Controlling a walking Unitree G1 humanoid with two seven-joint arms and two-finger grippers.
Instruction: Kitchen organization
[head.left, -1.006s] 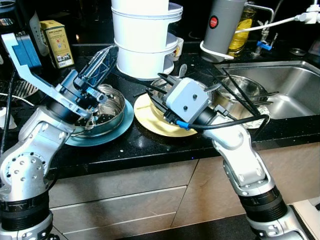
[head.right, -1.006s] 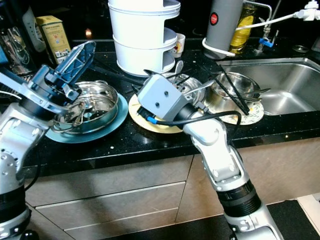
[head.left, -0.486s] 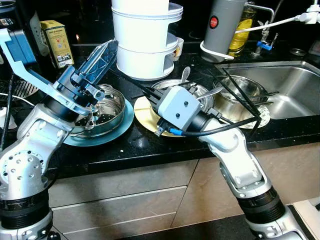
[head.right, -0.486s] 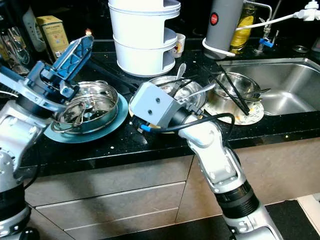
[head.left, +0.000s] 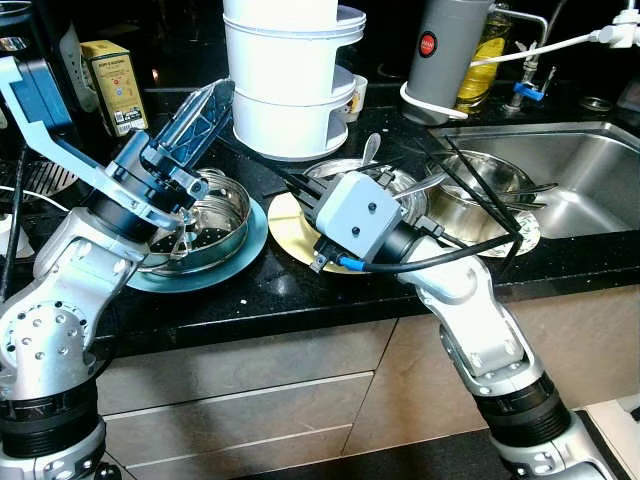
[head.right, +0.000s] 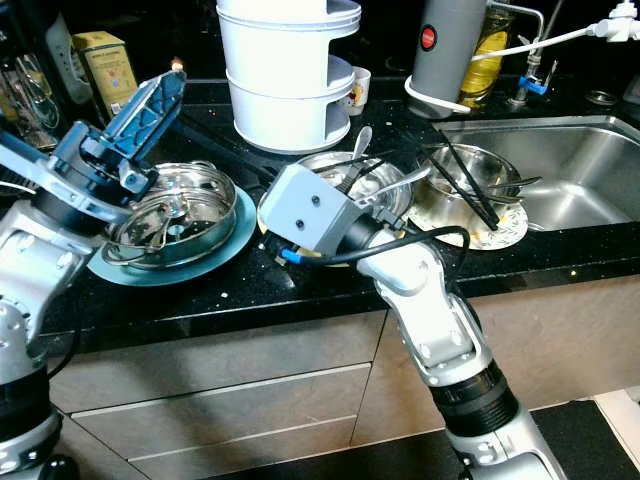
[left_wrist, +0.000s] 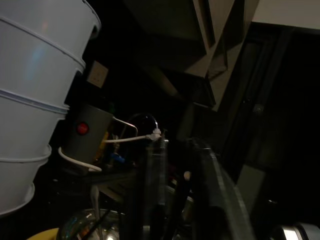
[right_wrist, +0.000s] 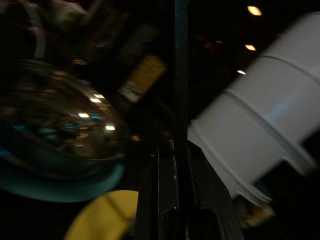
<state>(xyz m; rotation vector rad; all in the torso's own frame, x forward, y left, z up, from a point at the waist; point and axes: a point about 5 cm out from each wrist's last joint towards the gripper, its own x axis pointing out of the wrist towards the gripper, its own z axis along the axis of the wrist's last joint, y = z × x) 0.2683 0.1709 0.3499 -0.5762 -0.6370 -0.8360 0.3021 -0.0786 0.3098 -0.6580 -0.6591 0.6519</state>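
Observation:
My right gripper (head.left: 300, 190) hovers low over the yellow plate (head.left: 290, 238), its fingers pointing to the back left. They are shut on a thin black chopstick (right_wrist: 180, 75) that reaches out toward the white containers. Behind the grey wrist housing sits a steel bowl (head.left: 405, 190) with a spoon (head.left: 368, 148) in it. My left gripper (head.left: 215, 100) is raised above the steel steamer bowl (head.left: 215, 215) on a teal plate (head.left: 235, 262); its fingers are slightly open, point up and back, and hold nothing.
Stacked white containers (head.left: 290, 90) stand at the back centre, with a grey flask (head.left: 445, 50) and an oil bottle (head.left: 480, 60) to their right. A second steel bowl (head.left: 490, 190) with black chopsticks rests on a patterned plate (head.left: 525, 235) beside the sink (head.left: 590, 170). A yellow box (head.left: 112, 85) stands back left.
Over the last second my right gripper barely moved, staying over the yellow plate. My left gripper rose slightly. Nothing has moved in the last half second.

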